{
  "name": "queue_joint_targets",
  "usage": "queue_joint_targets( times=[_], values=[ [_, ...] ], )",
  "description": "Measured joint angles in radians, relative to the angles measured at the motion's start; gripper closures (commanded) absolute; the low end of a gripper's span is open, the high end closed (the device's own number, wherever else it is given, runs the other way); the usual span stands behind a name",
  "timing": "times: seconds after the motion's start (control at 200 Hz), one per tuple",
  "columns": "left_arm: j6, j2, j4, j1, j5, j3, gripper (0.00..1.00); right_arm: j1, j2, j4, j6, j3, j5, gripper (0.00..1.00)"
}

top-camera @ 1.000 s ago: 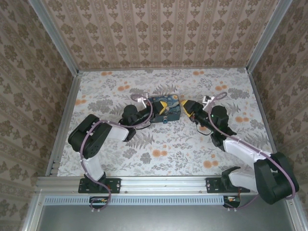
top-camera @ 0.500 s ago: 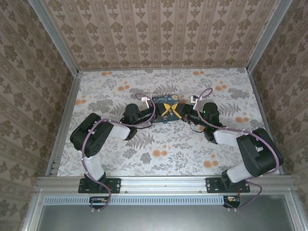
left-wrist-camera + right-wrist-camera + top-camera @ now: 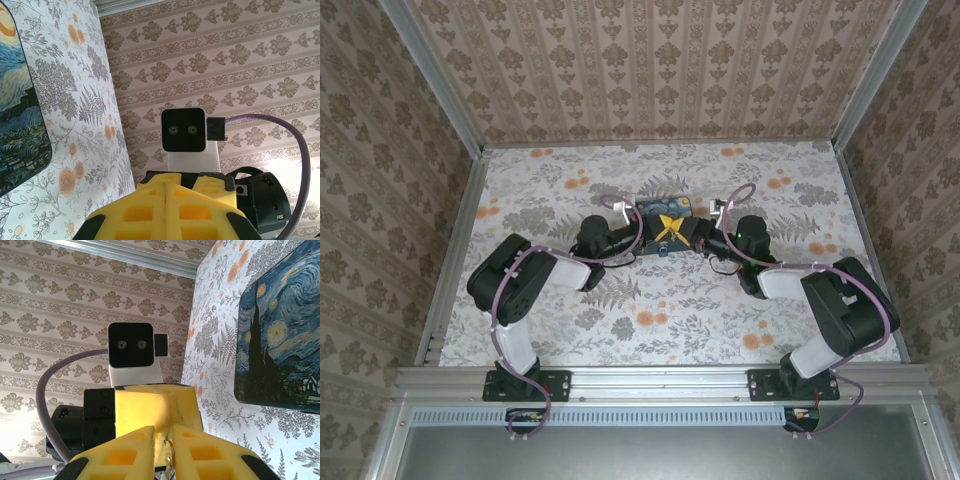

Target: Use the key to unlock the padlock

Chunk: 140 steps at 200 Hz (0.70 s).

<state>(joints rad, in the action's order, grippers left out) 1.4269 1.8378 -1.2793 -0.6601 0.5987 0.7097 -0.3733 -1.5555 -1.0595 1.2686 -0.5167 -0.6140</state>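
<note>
Both grippers meet tip to tip above the dark-blue painted box (image 3: 650, 211). My left gripper (image 3: 660, 228) comes in from the left with its yellow fingers pressed together and nothing showing between them (image 3: 165, 187). Facing it, my right gripper (image 3: 677, 228) has its jaws drawn in to a narrow slot (image 3: 163, 432), and the key (image 3: 170, 460), a thin metal sliver, stands in that slot against the right-hand finger. The padlock (image 3: 661, 249), a tiny blue-teal speck, hangs on the front of the box at its near edge, just below the two grippers.
The painted box (image 3: 280, 340) lies flat mid-table on the floral cloth (image 3: 720, 300). Patterned walls close in the back and both sides, with a metal rail (image 3: 660, 383) along the near edge. Both arms' elbows rest low on either side of the box.
My right arm has swung left from beside the box until its fingers meet the left gripper's, and its jaws have narrowed. The left arm has hardly moved.
</note>
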Motion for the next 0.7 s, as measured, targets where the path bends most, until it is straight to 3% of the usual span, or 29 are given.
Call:
queue_joint_targets(
  times=[0.17,0.31,0.455,0.605,0.7],
  values=[
    [0.000,0.000,0.000,-0.001,0.001,0.000,1.00,-0.005,0.000,-0.015,0.011,0.015,0.000,0.84],
    [0.000,0.000,0.000,-0.002,0.001,0.000,1.00,-0.005,-0.002,-0.019,0.017,0.015,0.005,1.00],
    [0.000,0.000,0.000,-0.001,-0.001,0.000,1.00,-0.005,-0.015,-0.040,0.022,0.015,0.006,1.00],
    [0.006,0.000,0.000,0.006,-0.005,-0.001,0.70,-0.005,-0.016,-0.044,0.010,0.015,-0.002,1.00],
    [0.020,-0.009,0.005,0.031,-0.016,-0.018,0.58,-0.005,-0.015,-0.042,-0.019,0.018,-0.014,1.00]
  ],
)
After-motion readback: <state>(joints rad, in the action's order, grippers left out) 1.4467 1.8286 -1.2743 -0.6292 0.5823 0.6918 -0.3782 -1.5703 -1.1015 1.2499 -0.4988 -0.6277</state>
